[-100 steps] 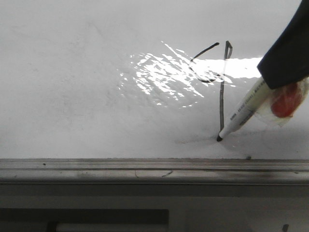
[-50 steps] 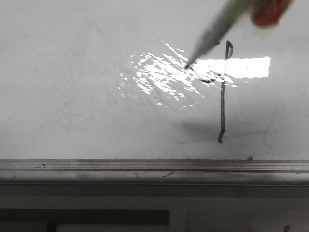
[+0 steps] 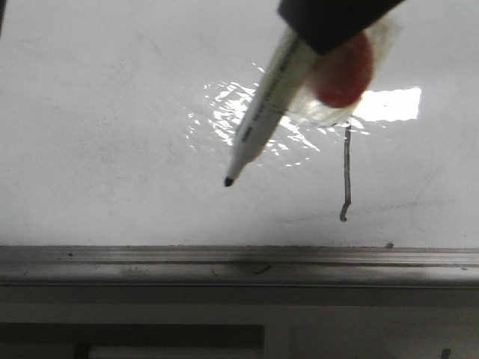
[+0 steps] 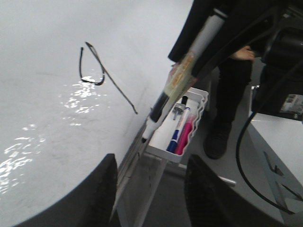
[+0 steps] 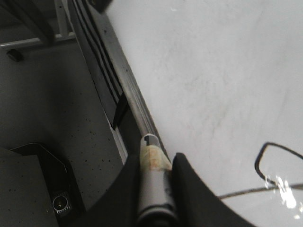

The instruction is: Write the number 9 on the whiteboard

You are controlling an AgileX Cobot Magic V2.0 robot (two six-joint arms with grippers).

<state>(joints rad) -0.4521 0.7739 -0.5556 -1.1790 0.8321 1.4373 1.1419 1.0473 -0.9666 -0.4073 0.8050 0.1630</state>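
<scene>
The whiteboard [image 3: 112,112] fills the front view. The number 9 shows whole in the left wrist view [image 4: 97,71], a curved hook joined to a long stem. In the front view only its stem and foot [image 3: 346,176] show; the marker and gripper cover the hook. My right gripper [image 3: 325,30] is shut on a white marker [image 3: 266,105] with orange-taped barrel. The marker's black tip [image 3: 228,182] points down, left of the stem; whether it touches the board I cannot tell. The right wrist view shows the gripper [image 5: 158,165] clamping the marker [image 5: 152,184]. My left gripper [image 4: 151,189] is open and empty beside the board's edge.
A grey metal rim [image 3: 239,262] runs along the board's near edge. A white tray [image 4: 196,142] with blue and pink markers hangs by the rim. A person's dark leg and shoe [image 4: 220,137] and a black cable [image 4: 241,156] are beyond it. Glare [image 3: 224,112] sits mid-board.
The marker left the foot of the stem, swung up over the hook, then moved left and down; its tip now hangs left of the stem.
</scene>
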